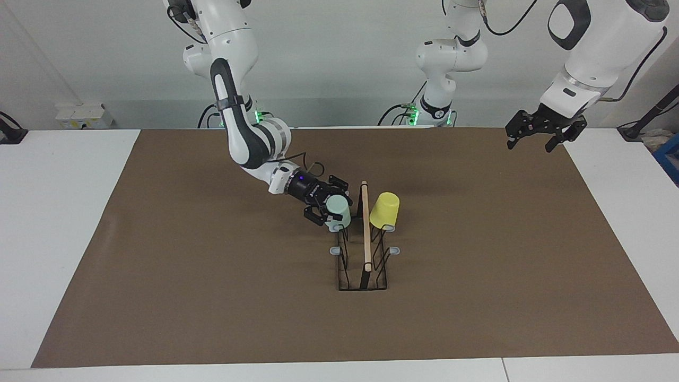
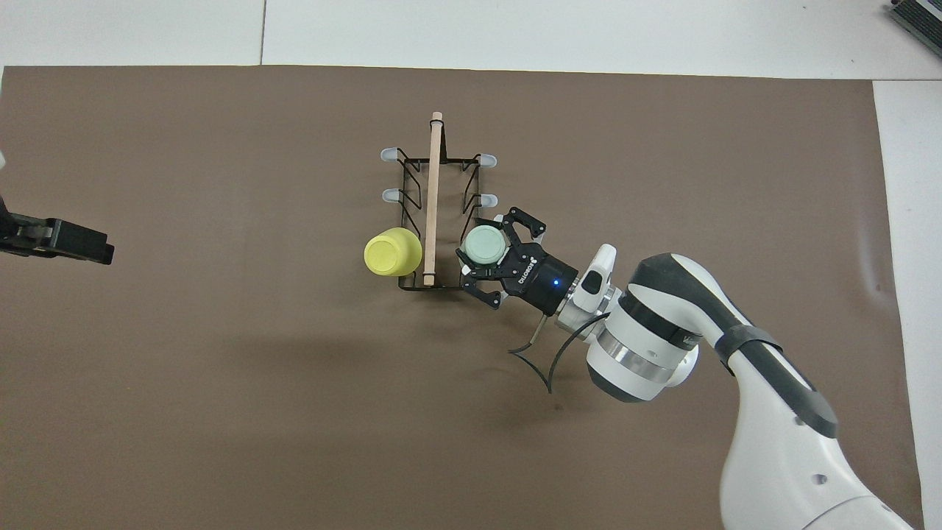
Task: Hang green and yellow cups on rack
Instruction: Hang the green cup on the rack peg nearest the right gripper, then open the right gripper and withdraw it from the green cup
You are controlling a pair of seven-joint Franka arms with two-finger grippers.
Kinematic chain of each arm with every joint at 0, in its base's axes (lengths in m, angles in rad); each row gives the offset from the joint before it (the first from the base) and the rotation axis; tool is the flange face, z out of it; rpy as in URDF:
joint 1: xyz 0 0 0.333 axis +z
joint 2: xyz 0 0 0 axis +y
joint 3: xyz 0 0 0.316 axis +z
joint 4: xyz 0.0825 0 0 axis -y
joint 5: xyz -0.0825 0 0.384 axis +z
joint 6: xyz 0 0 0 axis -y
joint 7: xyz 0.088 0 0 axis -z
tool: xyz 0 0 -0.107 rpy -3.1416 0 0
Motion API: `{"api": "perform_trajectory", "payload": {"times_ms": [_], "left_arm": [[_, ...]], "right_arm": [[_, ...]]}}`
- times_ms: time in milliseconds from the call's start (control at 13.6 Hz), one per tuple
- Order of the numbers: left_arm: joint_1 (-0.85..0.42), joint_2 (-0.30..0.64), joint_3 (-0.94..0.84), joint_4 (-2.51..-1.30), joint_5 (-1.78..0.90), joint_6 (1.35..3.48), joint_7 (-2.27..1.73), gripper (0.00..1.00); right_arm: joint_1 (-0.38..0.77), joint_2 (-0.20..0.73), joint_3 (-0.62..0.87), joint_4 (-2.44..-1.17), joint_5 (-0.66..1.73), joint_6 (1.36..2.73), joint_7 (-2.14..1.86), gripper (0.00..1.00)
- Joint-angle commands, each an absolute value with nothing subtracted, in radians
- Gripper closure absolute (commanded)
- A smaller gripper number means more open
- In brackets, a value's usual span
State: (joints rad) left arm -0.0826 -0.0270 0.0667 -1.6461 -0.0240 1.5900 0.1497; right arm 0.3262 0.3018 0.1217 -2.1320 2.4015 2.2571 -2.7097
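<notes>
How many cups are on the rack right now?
2. The yellow cup sits upturned on a prong at the rack's end nearest the robots; the green cup sits beside it, across the rod, the right gripper around it.
</notes>
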Motion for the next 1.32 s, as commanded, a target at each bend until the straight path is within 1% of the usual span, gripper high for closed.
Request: {"api": "perform_trajectory", "payload": {"times_ms": [0, 220, 441, 587, 734, 881, 1101, 1175, 1248], "left_arm": [[-0.078, -0.057, 0.063, -1.675, -0.031, 1.591, 0.143, 0.0], [-0.078, -0.057, 0.063, -1.675, -0.031, 1.591, 0.143, 0.0], [-0.078, -0.057, 0.063, -1.675, -0.031, 1.589, 0.143, 0.0], [-0.078, -0.057, 0.063, -1.675, -0.029, 1.589, 0.143, 0.0], [-0.078, -0.057, 0.061, -1.675, -0.031, 1.591, 0.143, 0.0], [-0.078, -0.057, 0.061, -1.675, -0.031, 1.589, 0.143, 0.0], [-0.078, -0.057, 0.063, -1.675, -0.031, 1.589, 0.143, 0.0], [-0.078, -0.057, 0.061, -1.674, -0.031, 1.592, 0.141, 0.0], [-0.078, -0.057, 0.061, -1.675, -0.031, 1.591, 0.143, 0.0]], "right_arm": [[0.34, 0.267, 0.121, -2.112, 2.439, 2.284, -2.671, 0.0], [0.368, 0.204, 0.123, -2.095, 2.436, 2.4, -2.599, 0.0], [0.394, 0.163, 0.121, -2.065, 2.418, 2.48, -2.514, 0.0], [0.393, 0.137, 0.121, -2.046, 2.361, 2.505, -2.468, 0.0], [0.384, 0.121, 0.115, -2.039, 2.205, 2.519, -2.374, 0.0], [0.382, 0.088, 0.077, -2.04, 2.03, 2.514, -2.292, 0.0], [0.382, 0.065, 0.013, -2.023, 1.73, 2.49, -2.134, 0.0], [0.38, 0.057, -0.018, -2.016, 1.618, 2.446, -2.076, 0.0], [0.38, 0.043, -0.072, -2.016, 1.501, 2.363, -2.004, 0.0]]}}
